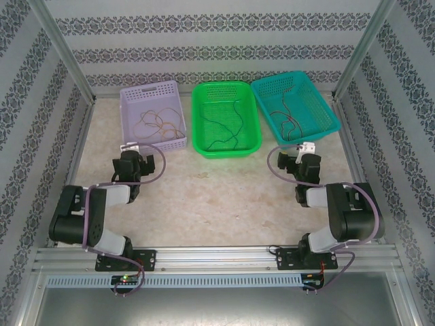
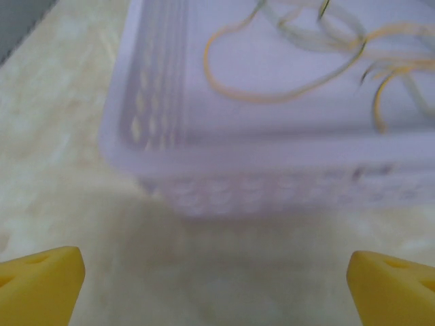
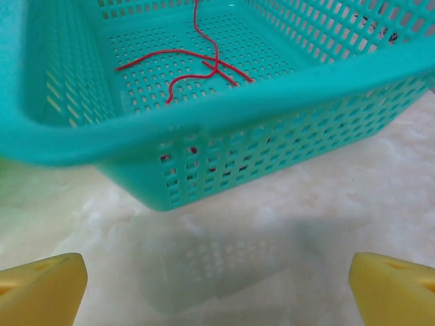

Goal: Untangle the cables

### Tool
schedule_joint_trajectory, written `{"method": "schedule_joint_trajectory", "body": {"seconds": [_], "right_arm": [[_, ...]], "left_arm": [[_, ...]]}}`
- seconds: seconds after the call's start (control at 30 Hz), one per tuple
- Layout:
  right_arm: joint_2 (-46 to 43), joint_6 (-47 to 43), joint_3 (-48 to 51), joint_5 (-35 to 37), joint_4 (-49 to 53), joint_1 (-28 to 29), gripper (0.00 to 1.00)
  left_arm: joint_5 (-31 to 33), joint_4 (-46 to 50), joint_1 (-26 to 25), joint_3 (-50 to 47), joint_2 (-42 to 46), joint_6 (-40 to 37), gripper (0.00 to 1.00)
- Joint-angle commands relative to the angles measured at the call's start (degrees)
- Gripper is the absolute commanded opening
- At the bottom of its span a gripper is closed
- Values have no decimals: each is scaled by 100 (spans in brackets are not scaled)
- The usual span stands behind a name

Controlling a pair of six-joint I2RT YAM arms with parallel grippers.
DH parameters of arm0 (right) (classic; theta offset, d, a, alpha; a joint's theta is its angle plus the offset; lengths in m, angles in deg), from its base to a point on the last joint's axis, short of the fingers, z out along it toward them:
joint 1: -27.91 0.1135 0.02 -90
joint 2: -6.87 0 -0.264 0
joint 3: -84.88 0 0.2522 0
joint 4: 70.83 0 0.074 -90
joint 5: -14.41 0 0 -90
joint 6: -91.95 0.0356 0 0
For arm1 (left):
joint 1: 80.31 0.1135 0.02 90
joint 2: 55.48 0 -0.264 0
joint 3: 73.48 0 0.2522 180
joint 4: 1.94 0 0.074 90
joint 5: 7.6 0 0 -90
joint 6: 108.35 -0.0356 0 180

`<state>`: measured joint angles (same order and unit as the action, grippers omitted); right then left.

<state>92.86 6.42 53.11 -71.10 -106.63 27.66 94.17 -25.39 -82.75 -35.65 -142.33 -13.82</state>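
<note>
Thin cables lie in three baskets along the back of the table. Yellow-orange and brown cables [image 1: 162,123] [image 2: 272,95] loop inside the purple basket [image 1: 124,112] [image 2: 272,193]. A dark cable [image 1: 230,129] lies in the green basket [image 1: 226,151]. Red cables [image 3: 204,64] [image 1: 287,117] cross on the floor of the teal basket [image 1: 306,134] [image 3: 204,119]. My left gripper [image 1: 129,148] [image 2: 217,292] hovers open just in front of the purple basket, holding nothing. In front of the teal basket my right gripper [image 1: 307,148] [image 3: 217,292] is open too, nothing between its yellow fingertips [image 3: 41,285].
The three baskets stand side by side near the patterned back wall. Bare marbled tabletop [image 1: 217,190] stretches between the two arms and in front of the baskets. Metal frame posts stand at the back corners, and a rail runs along the near edge.
</note>
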Motion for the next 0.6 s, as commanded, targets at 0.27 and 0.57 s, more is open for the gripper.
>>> {"method": "schedule_joint_trajectory", "body": {"seconds": [0.27, 0.57], "right_arm": [[26, -259, -371, 153, -197, 210, 98], [14, -266, -352, 132, -203, 209, 98]], "left_arm": [[-496, -1258, 148, -143, -266, -247, 99], [-500, -1248, 150, -147, -259, -249, 99]]}}
